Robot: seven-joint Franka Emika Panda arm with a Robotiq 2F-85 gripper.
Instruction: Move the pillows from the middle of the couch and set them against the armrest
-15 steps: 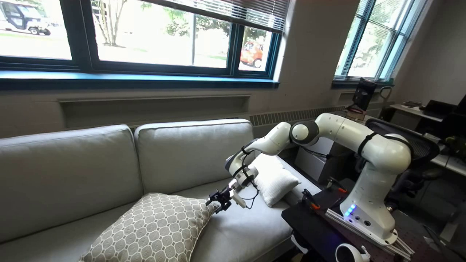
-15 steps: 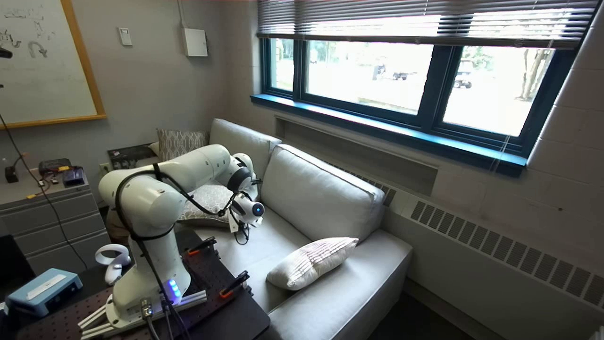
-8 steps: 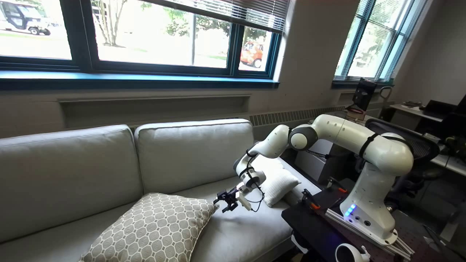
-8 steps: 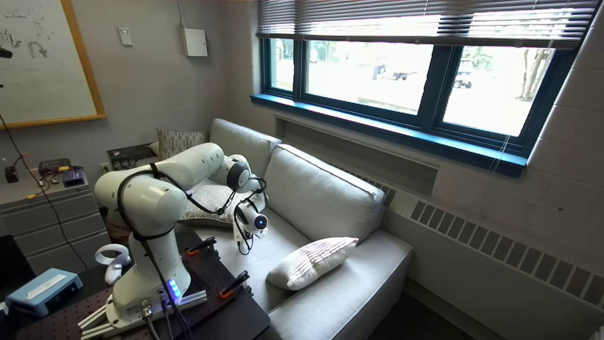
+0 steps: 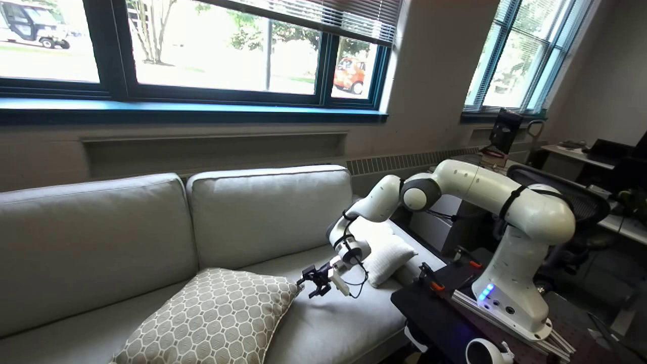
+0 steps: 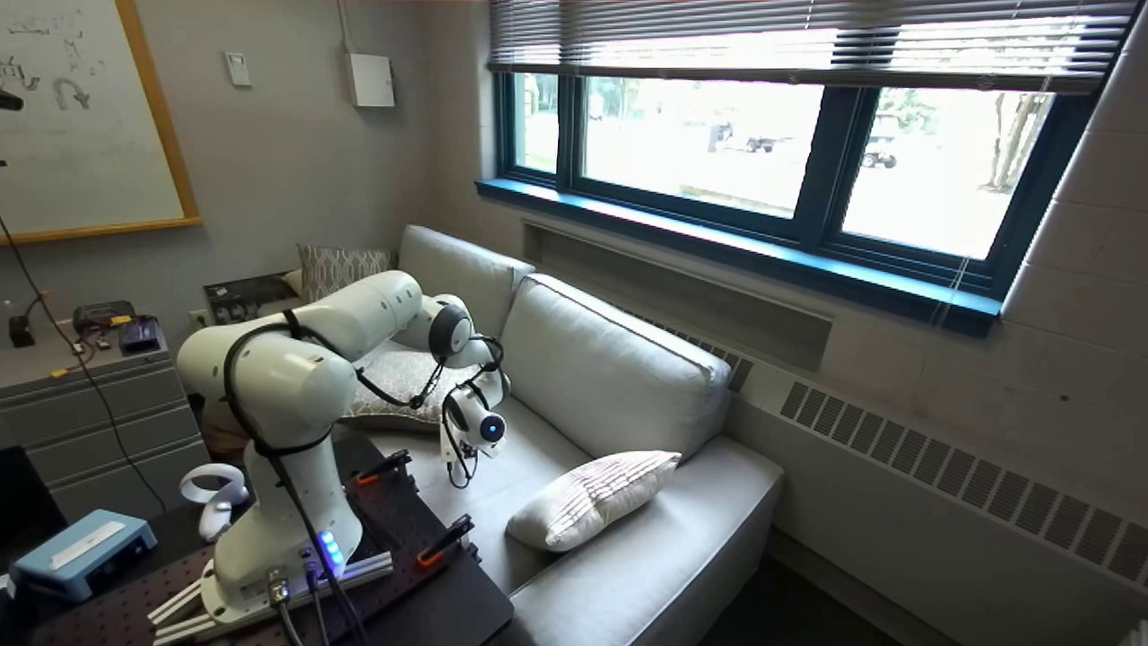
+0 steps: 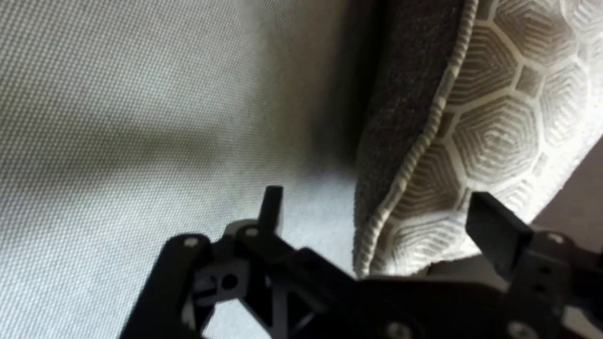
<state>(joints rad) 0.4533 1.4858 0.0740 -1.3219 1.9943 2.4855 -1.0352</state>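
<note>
Beige-and-white lattice-patterned square pillow (image 5: 215, 313) lies on the pale-grey upholstered couch (image 5: 273, 217), my black claw (image 7: 375, 202) parted seemingly around its right corner. Grasp step, I'd say; next, close and carry right to the grey padded armrest (image 6: 650, 547).

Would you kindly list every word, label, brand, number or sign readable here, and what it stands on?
No text is legible in any view.
Handwriting on the whiteboard: too small and blurred to read.
White label on the blue box: any print is too small to make out.
</note>
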